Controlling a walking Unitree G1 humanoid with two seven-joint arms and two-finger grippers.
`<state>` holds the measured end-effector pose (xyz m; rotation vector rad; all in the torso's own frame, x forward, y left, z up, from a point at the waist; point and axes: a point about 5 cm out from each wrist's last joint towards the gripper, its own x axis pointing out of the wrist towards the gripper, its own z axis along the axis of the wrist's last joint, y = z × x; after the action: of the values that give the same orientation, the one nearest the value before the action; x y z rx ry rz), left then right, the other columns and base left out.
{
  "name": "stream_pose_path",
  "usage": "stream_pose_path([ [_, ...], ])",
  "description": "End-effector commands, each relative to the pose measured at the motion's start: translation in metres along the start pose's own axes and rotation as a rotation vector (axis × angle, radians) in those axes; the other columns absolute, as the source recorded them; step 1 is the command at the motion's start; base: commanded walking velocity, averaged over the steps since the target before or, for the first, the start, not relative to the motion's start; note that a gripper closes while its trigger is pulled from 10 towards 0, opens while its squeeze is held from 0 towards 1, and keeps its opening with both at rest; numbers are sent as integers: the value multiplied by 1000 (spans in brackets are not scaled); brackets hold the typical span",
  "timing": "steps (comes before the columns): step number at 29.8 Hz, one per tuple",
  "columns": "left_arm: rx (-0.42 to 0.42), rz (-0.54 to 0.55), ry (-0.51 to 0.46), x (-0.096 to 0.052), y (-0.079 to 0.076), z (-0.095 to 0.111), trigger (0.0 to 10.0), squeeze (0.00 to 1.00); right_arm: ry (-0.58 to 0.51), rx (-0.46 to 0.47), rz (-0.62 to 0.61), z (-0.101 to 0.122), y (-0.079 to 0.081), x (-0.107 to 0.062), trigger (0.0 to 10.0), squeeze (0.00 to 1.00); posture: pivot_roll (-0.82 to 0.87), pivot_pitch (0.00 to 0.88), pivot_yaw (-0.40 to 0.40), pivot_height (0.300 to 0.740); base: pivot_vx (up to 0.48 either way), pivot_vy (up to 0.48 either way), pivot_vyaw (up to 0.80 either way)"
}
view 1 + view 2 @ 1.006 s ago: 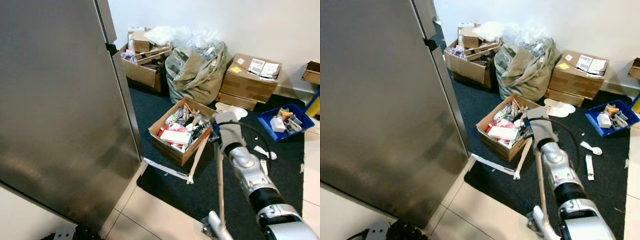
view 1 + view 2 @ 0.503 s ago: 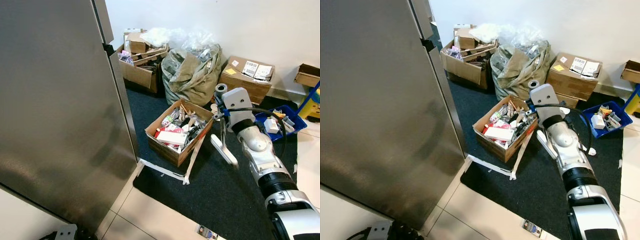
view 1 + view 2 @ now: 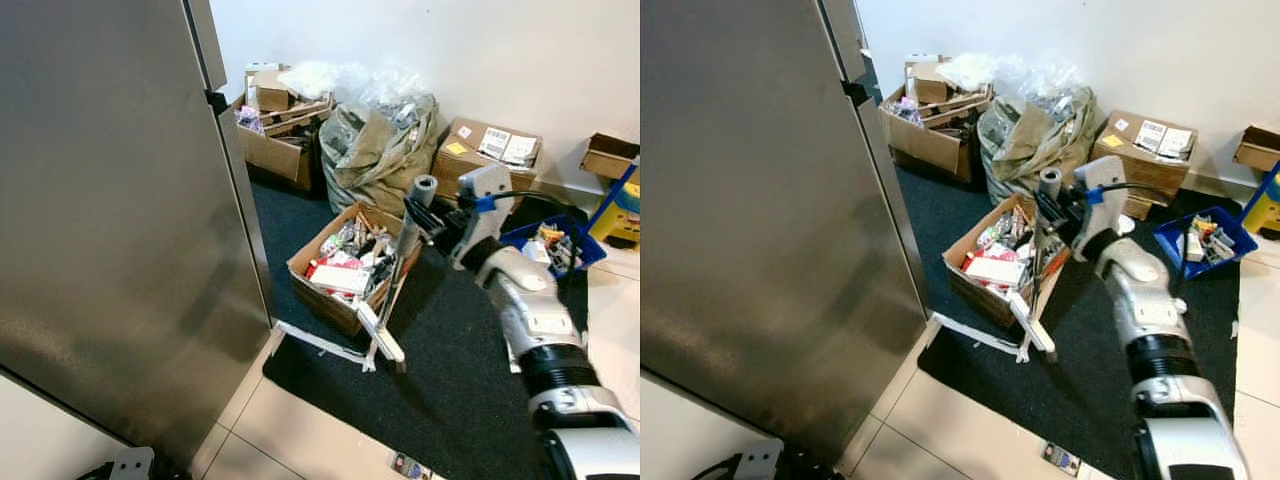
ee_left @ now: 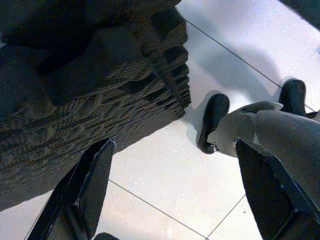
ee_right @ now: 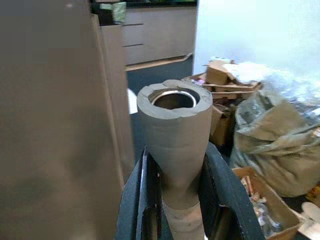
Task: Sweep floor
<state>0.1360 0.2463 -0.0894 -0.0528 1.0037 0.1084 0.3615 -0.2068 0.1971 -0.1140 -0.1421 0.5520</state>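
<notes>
A tall steel fridge (image 3: pixel 110 210) takes up the robot's left side, standing on pale floor tiles (image 3: pixel 300 430). Beside it a dark carpet (image 3: pixel 470 380) runs back to a white wall. Along the wall edge of the carpet sit a stuffed grey-green sack (image 3: pixel 378 150), an open box of cardboard scraps (image 3: pixel 275 125) and a taped brown box (image 3: pixel 490 158). Near the carpet's front edge is an open cardboard box of clutter (image 3: pixel 348 268), and at its right edge a blue tray of small items (image 3: pixel 555 240).

The silver right arm reaches forward over the carpet. The right hand (image 3: pixel 1060 215) has its two black fingers (image 5: pixel 220 195) closed around the grey handle of a broom (image 3: pixel 410 225). The handle slants down just beside the clutter box, with its pale head (image 3: pixel 380 333) on the carpet.

The left hand (image 4: pixel 170 200) hangs over white tiles, fingers spread apart and holding nothing, near a person's black shoe (image 4: pixel 212 122)
</notes>
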Motion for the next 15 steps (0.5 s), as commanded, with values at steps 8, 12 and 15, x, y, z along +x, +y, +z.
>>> stream_pose_path([
  [8,-13,2,28,-2,0,-8,10000,0,58,157,213,-23,31,-5,10000,0,-31,114,34,740,0,0,0],
  [12,-11,0,32,-2,1,-9,10000,0,94,207,314,-23,41,-14,10000,0,-31,116,36,740,0,0,0],
  [15,-12,1,33,-2,1,-9,10000,0,108,212,365,-13,36,-23,10000,0,-31,116,36,740,0,0,0],
])
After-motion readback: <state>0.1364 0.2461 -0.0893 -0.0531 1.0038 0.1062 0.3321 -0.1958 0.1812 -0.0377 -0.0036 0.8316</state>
